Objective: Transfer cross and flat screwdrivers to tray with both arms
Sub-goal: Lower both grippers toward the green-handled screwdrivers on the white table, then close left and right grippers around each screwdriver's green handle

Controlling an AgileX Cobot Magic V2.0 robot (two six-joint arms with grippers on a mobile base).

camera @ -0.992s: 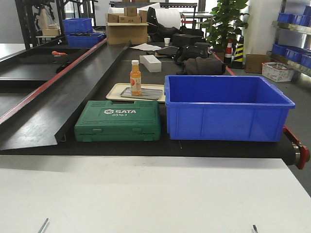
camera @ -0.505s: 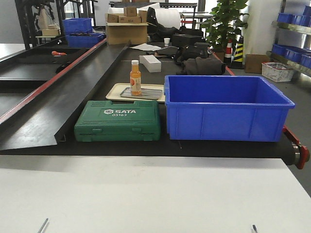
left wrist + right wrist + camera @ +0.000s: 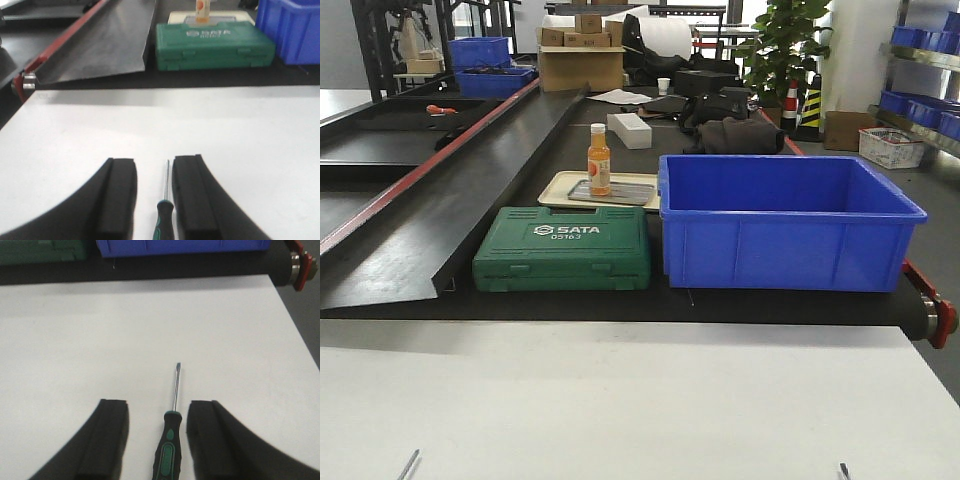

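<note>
Both open: left gripper (image 3: 154, 172) straddles left screwdriver (image 3: 164, 220), right gripper (image 3: 157, 412) right screwdriver (image 3: 169, 446); I fear handles rolling at closure.

open white tabletop (image 3: 620, 400) ahead, green toolcase (image 3: 562, 248), blue bin (image 3: 785, 225) beyond far edge

The right claw (image 3: 156, 409) hangs low over the white surface (image 3: 75, 340), its two black fingers (image 3: 112, 440) spread apart on either side of a screwdriver (image 3: 169, 442) without touching it. The screwdriver lies flat, its black-and-green handle between the fingers and its thin steel shaft pointing away. Along the surface's far edge, a blue bin (image 3: 185, 246) stands beside a green case (image 3: 45, 250).
</note>
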